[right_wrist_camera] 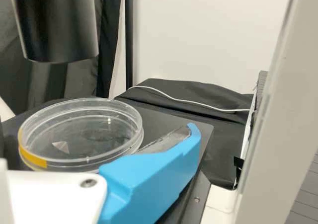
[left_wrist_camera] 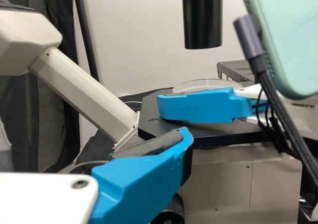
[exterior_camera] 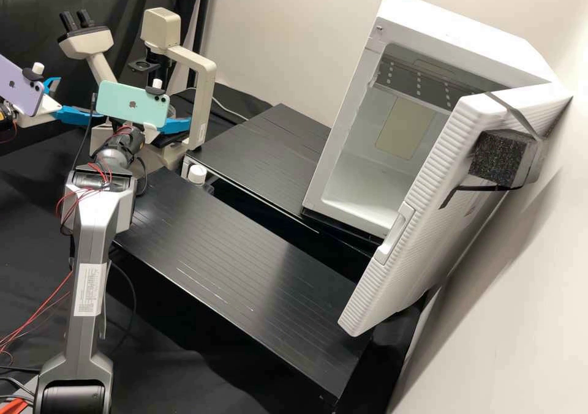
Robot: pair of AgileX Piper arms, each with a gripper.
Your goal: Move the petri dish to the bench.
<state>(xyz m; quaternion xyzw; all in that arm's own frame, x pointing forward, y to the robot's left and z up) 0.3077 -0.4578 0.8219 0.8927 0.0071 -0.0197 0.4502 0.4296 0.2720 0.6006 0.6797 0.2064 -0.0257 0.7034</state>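
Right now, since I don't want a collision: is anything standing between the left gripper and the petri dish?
Yes. In the left wrist view, the right gripper stands in front of the petri dish, between it and the left gripper.

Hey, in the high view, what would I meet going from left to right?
Purple phone, mint phone, white cap, door handle, black foam block.
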